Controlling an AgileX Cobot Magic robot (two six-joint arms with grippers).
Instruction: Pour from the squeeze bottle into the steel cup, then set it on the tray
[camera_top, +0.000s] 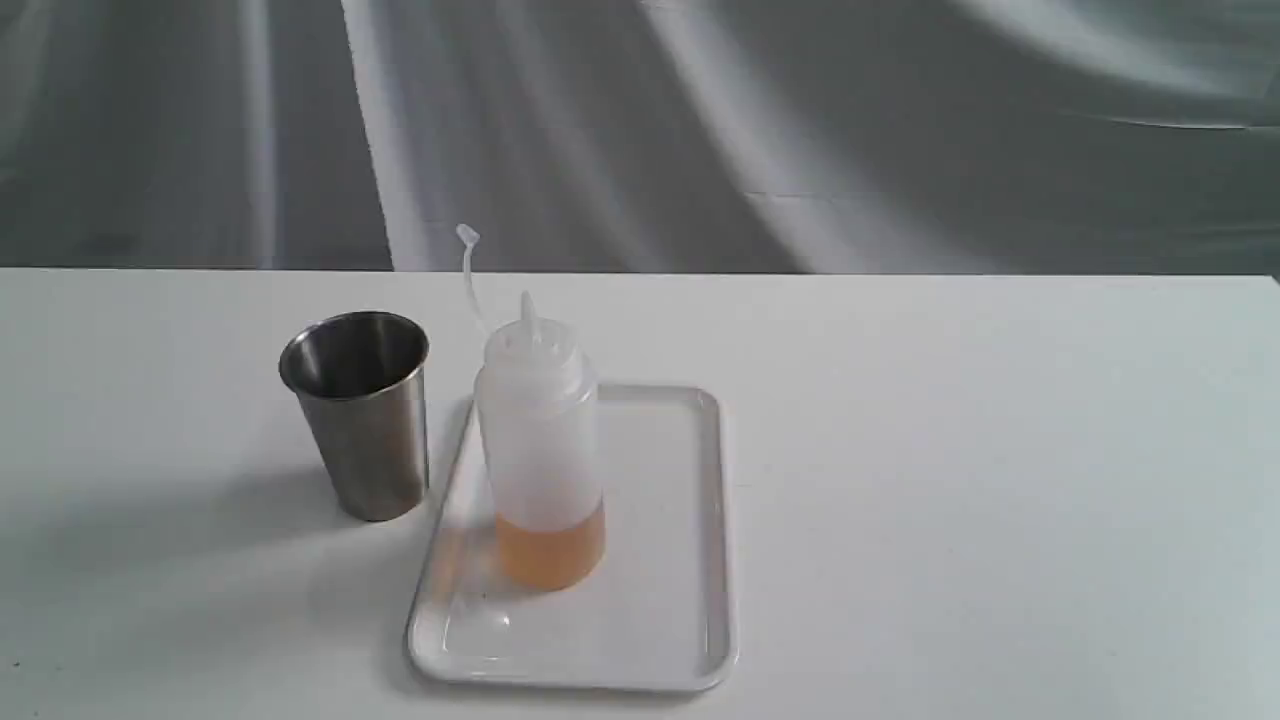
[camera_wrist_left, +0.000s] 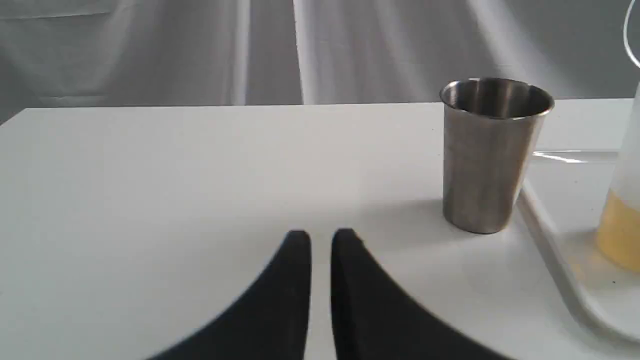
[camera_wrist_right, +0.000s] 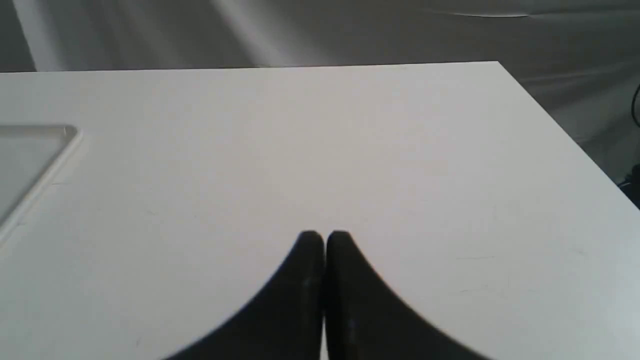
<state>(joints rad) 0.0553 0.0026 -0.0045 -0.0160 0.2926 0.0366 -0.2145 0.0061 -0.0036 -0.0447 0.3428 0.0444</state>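
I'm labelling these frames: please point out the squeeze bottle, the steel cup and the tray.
squeeze bottle (camera_top: 540, 420), exterior view, on its translucent body.
steel cup (camera_top: 372, 440), exterior view, on its outer wall.
tray (camera_top: 655, 570), exterior view, on its bare floor.

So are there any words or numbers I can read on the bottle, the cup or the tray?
No, there are no words, numbers, labels or signs to read anywhere.
The bottle is plain whitish plastic with no label.
The cup is bare metal with no mark showing.
The tray and the table are blank white.
The grey cloth behind has no writing either.
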